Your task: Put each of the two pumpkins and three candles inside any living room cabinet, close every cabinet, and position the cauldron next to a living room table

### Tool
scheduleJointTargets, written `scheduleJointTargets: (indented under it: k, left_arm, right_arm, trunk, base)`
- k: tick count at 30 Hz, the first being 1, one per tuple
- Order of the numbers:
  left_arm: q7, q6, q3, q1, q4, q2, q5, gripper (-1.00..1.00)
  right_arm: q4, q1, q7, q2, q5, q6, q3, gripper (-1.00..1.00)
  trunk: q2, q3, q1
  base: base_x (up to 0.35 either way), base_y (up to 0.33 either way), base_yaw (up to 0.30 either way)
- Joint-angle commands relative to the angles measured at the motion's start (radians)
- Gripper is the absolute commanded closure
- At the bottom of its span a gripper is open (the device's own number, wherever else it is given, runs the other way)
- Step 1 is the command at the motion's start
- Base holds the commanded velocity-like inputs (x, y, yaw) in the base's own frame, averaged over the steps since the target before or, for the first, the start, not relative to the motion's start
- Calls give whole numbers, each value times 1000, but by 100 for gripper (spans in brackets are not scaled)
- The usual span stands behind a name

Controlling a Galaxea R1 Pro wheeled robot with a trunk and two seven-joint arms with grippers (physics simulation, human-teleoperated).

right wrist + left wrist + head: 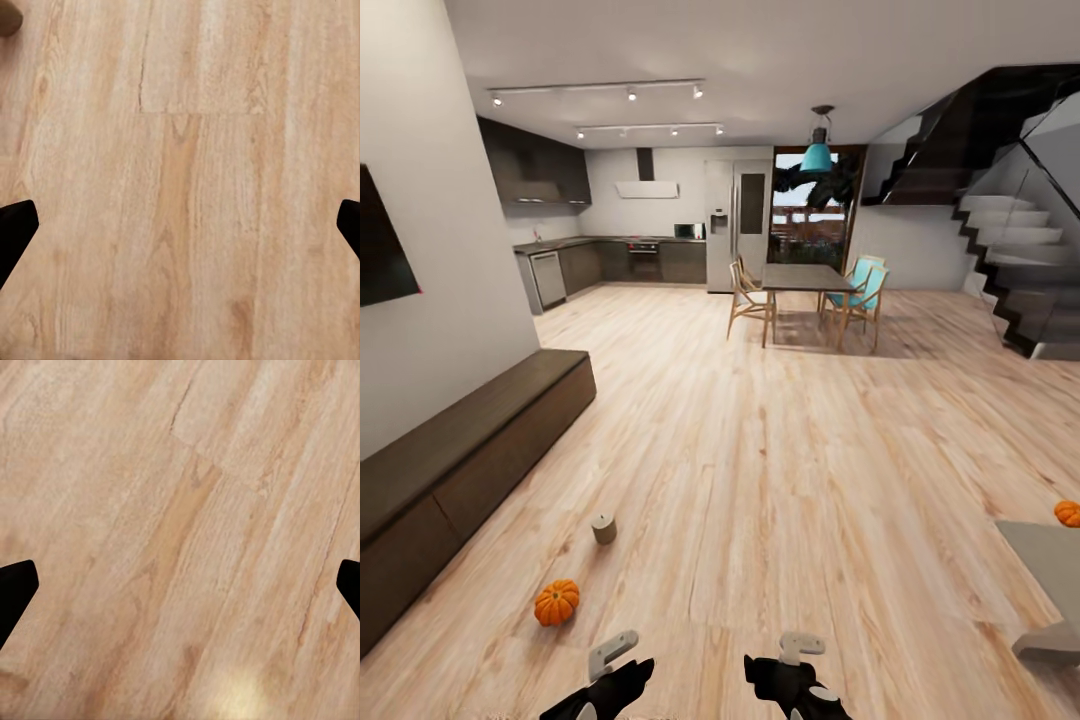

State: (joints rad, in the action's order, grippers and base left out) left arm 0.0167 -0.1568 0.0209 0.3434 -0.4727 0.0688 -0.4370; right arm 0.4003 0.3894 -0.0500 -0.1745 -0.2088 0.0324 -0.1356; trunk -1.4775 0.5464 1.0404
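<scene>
One orange pumpkin lies on the wooden floor just ahead of my left arm. A short pale candle stands a little beyond it. A second pumpkin sits at the far right, behind a grey table. The long dark-brown cabinet runs along the left wall with its fronts shut. My left gripper and right gripper both hang open over bare floor, holding nothing. The cauldron is out of view.
A dining table with chairs stands far ahead, the kitchen units behind it at the left. A staircase rises at the right. A dark screen hangs on the left wall. Wide open floor lies between.
</scene>
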Motion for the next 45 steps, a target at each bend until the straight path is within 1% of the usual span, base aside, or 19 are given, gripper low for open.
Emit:
scheduleJointTargets:
  k: [1,11,36,45]
  left_arm:
    - [1,-6,2,0,-1,0,-8,-100]
    - [0,-6,4,0,-1,0,-8,-100]
    - [0,-6,4,0,11,1,-8,-100]
    - [0,-6,4,0,12,1,-8,-100]
  right_arm:
    - [2,0,-5,0,-5,3,-3,-100]
    - [2,0,-5,0,-5,4,-4,-100]
    - [2,0,-4,0,-5,1,-4,-100]
    - [2,0,-2,0,-5,1,-4,-100]
  trunk:
    - [-1,1,0]
    - [-1,1,0]
    - [-1,1,0]
    - [-1,1,0]
  base:
    - [0,-5,279]
    - [29,-62,279]
    - [151,-2,281]
    - [154,0,48]
